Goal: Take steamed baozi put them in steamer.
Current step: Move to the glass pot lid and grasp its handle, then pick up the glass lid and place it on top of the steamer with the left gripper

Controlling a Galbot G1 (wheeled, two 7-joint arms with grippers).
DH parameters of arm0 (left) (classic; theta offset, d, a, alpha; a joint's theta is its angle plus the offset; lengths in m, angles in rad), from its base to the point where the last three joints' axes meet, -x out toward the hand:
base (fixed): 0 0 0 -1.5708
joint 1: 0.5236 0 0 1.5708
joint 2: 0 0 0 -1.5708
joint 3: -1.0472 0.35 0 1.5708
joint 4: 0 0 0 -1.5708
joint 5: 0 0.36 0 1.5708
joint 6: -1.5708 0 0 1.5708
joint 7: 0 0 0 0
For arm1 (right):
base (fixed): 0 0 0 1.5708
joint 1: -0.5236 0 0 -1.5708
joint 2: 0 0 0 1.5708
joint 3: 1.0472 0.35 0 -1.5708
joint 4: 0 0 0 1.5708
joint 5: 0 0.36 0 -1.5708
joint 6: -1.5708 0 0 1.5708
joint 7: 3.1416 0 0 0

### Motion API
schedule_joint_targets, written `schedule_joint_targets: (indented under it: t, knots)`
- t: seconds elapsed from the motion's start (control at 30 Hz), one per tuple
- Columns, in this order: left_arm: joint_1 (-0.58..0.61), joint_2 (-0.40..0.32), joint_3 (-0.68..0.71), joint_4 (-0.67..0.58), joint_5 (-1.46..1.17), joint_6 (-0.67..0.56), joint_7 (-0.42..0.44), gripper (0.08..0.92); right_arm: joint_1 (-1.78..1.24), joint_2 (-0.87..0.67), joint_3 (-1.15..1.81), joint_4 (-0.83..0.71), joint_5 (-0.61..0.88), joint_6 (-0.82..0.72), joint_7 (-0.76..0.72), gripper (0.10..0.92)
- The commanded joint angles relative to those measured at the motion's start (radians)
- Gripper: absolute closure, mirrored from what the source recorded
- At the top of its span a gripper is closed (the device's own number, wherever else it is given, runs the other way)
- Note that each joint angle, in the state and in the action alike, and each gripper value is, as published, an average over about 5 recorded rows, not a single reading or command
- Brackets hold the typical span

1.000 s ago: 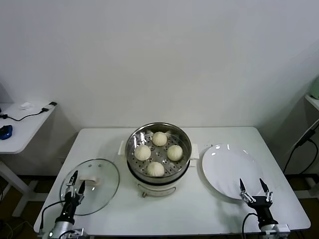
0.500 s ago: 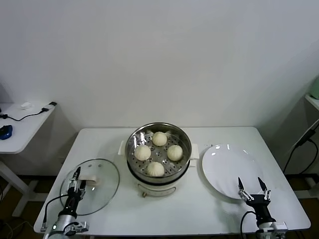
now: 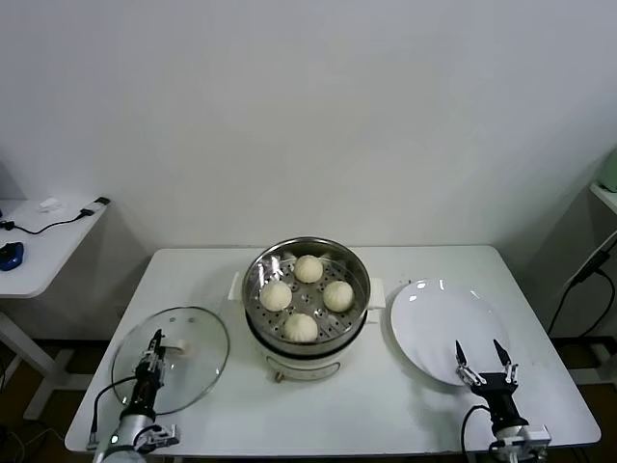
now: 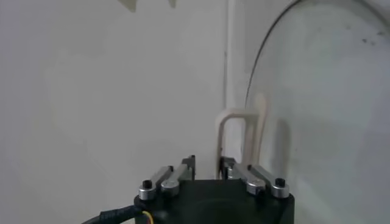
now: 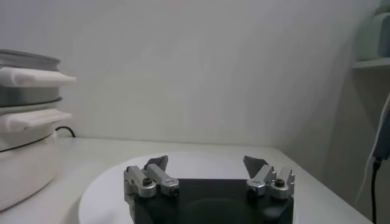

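Four cream-white baozi lie in the shiny steamer [image 3: 359,273] on the cream pot [image 3: 299,365] at mid table: one at the back [image 3: 308,268], one at the left [image 3: 276,295], one at the right [image 3: 337,295] and one at the front [image 3: 301,328]. My left gripper [image 3: 153,340] hovers over the glass lid [image 3: 198,371] at the front left. Its fingers are drawn close together with part of the lid's cream handle between them [image 4: 208,165]. The rest of the handle [image 4: 234,131] stands just beyond them. My right gripper [image 3: 479,355] is open and empty at the near edge of the white plate [image 3: 434,313].
The plate [image 5: 103,195] is bare. The steamer and pot show at the side in the right wrist view [image 5: 24,61]. A low side table with cables [image 3: 39,241] stands to the left of the white table. A shelf [image 3: 607,188] is at the far right.
My left gripper's fingers have closed from open and it has shifted a little over the lid; the lid has moved slightly. The right gripper has crept a little towards the plate.
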Motion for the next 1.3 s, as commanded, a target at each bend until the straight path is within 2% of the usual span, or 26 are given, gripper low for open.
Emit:
schedule_joint_targets:
  t: [0.03, 0.2, 0.4, 0.5, 0.63, 0.77, 0.97, 1.13, 1.3]
  knots:
    - [0.005, -0.013, -0.005, -0.029, -0.007, 0.03, 0.009, 0.692, 0.003, 0.001, 0.002, 0.006, -0.007, -0.005, -0.002, 0.203]
    - [0.038, -0.001, -0.017, -0.151, -0.056, 0.043, 0.04, 0.832, 0.002, 0.002, 0.005, 0.013, -0.008, -0.009, -0.001, 0.203]
    - [0.097, 0.069, -0.046, -0.379, -0.155, 0.107, 0.135, 0.865, -0.004, 0.0, 0.008, 0.038, -0.007, -0.024, 0.001, 0.203]
    - [0.118, 0.129, -0.058, -0.521, -0.23, 0.211, 0.244, 0.865, -0.004, -0.003, 0.01, 0.049, -0.009, -0.039, 0.007, 0.203]
    - [0.112, 0.188, -0.047, -0.69, -0.287, 0.408, 0.397, 0.865, -0.001, -0.002, 0.01, 0.054, -0.033, -0.06, 0.026, 0.203]
    - [0.061, 0.208, 0.033, -0.787, -0.275, 0.55, 0.467, 0.865, 0.006, 0.006, 0.005, 0.052, -0.072, -0.07, 0.044, 0.203]
    - [-0.013, 0.161, 0.279, -0.784, -0.132, 0.627, 0.481, 0.865, 0.007, 0.018, -0.003, 0.062, -0.096, -0.074, 0.054, 0.203]
    - [-0.124, 0.06, 0.474, -0.752, -0.034, 0.69, 0.524, 0.865, 0.001, 0.016, -0.009, 0.059, -0.097, -0.067, 0.049, 0.203]
    - [-0.205, -0.033, 0.605, -0.704, 0.085, 0.723, 0.572, 0.865, 0.0, 0.01, -0.006, 0.046, -0.095, -0.06, 0.048, 0.203]
